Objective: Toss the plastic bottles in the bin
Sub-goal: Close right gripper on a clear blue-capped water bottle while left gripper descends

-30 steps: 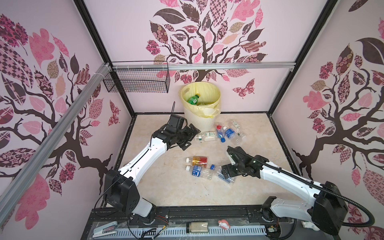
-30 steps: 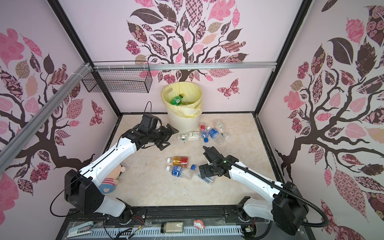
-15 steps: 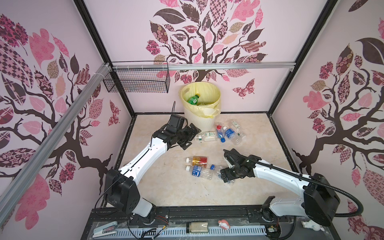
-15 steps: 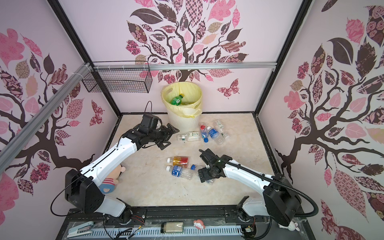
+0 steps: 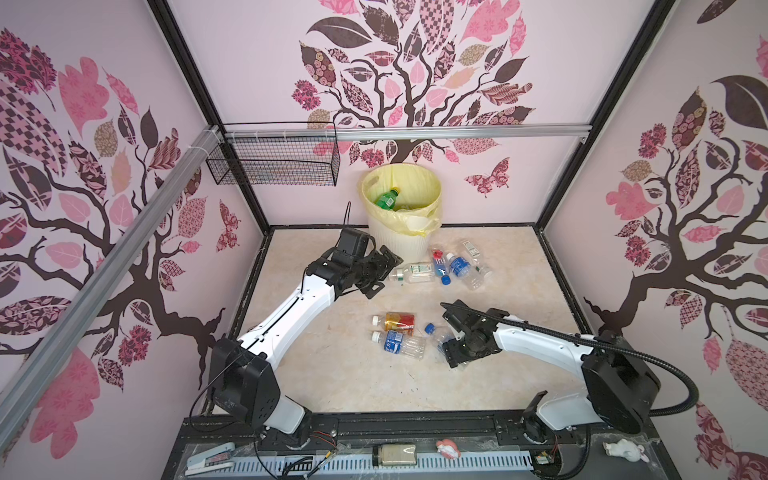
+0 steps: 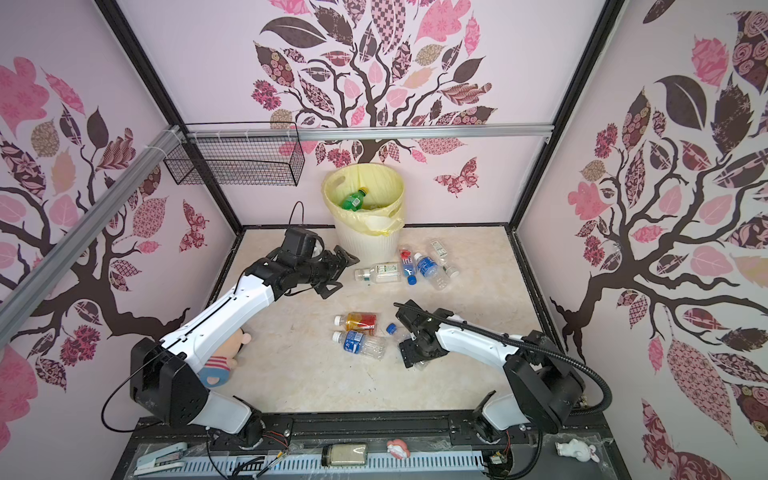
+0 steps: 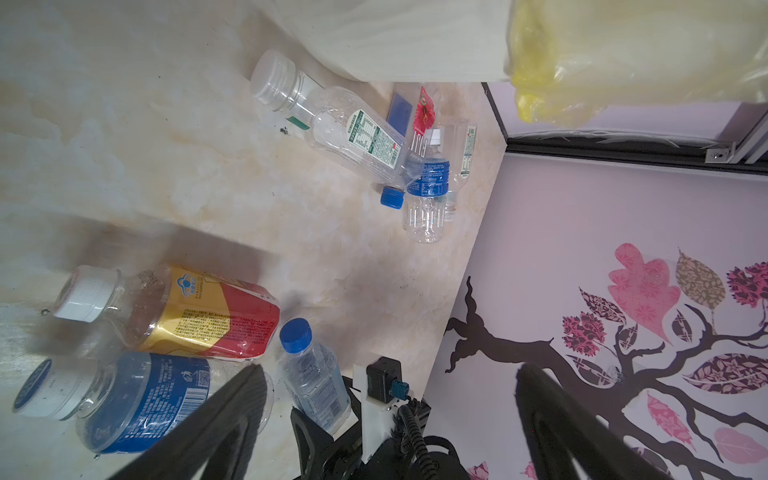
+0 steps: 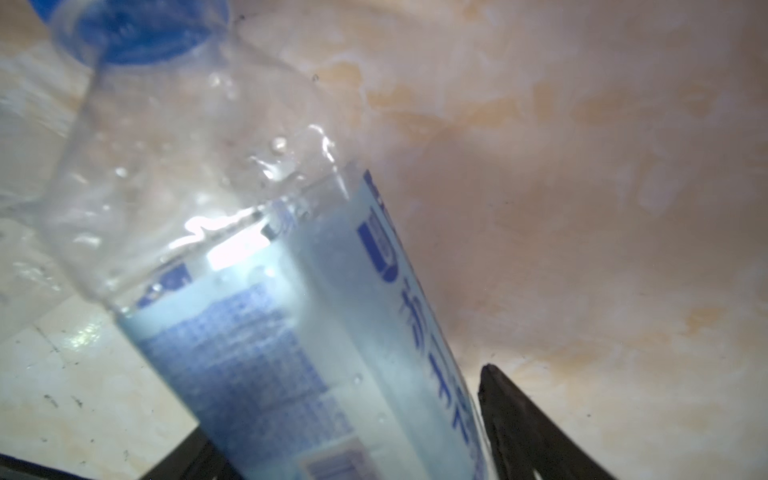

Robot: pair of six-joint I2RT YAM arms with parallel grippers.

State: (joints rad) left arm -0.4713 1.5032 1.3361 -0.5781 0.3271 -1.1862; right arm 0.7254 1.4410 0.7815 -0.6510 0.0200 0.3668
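Observation:
The bin, cream and lined with a yellow bag, stands at the back wall with a green bottle inside. Mid-floor lie an amber red-label bottle, a blue-label bottle and a clear blue-capped bottle. My right gripper straddles that clear bottle; one finger sits right beside its wall, and contact is unclear. Several more bottles lie in front of the bin on its right. My left gripper hangs open and empty just left of them.
A black wire basket hangs on the back rail at the left. A plush doll lies under the left arm. Patterned walls close in three sides, and a black frame edges the front of the floor.
My right gripper has come down onto the blue-capped bottle and its jaws have narrowed around it. The left arm has not moved.

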